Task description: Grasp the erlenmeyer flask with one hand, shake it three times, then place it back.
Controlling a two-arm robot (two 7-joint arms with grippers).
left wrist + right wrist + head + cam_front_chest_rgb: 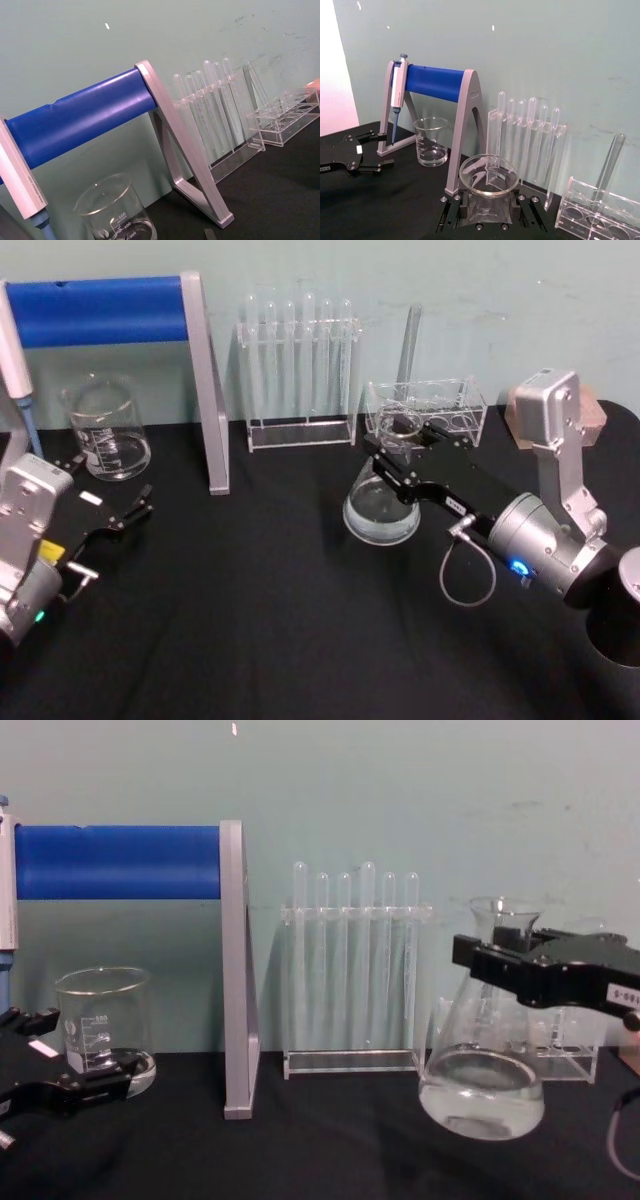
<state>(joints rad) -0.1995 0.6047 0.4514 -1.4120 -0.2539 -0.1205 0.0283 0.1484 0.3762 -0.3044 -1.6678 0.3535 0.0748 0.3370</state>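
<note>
The erlenmeyer flask (381, 510) stood right of centre on the black table (280, 620), with what looked like clear liquid low in its wide base; whether that base touched the table could not be told. The right gripper (402, 443) was clamped around its narrow neck, just below the flared rim. A low clear rack (425, 405) sat just behind it, and a tall test tube rack (300, 370) to its left. Well apart at the far left, the left gripper (105, 490) hung above the table with fingers spread, just beside the beaker (105, 430) and near the blue-barred stand (100, 310).
</note>
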